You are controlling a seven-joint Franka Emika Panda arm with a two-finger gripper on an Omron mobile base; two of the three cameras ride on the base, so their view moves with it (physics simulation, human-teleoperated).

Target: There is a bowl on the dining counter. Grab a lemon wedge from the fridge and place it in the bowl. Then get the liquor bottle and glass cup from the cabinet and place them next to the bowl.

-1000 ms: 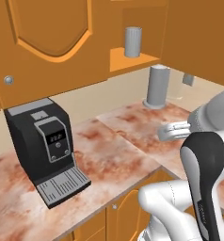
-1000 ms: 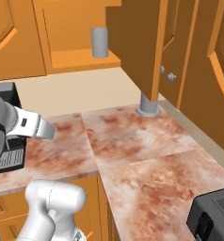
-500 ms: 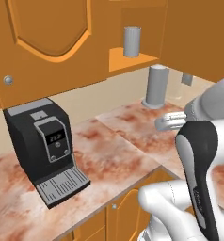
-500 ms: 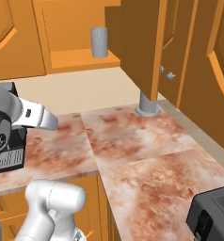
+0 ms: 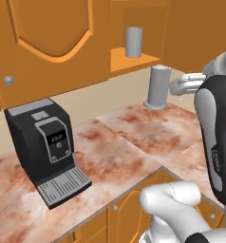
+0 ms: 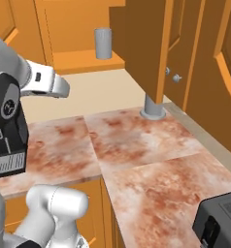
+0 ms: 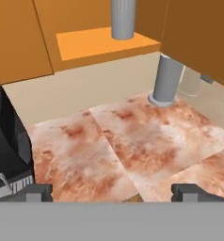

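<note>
Marbled reddish tabletop runs below me. Up on the open cabinet's shelf the glass cup stands upright near the front edge. A grey cylinder stands at the tabletop's back edge, coffee machine left. My fingers are spread apart, gripping nothing.

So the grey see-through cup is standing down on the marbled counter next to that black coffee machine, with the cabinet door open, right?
Not quite. The grey translucent cylindrical glass cup stands up on the orange shelf of the open wooden wall cabinet, not on the reddish-brown marbled counter. The left base view shows it. The black coffee machine does sit on the counter, and the cabinet door is open.
</note>
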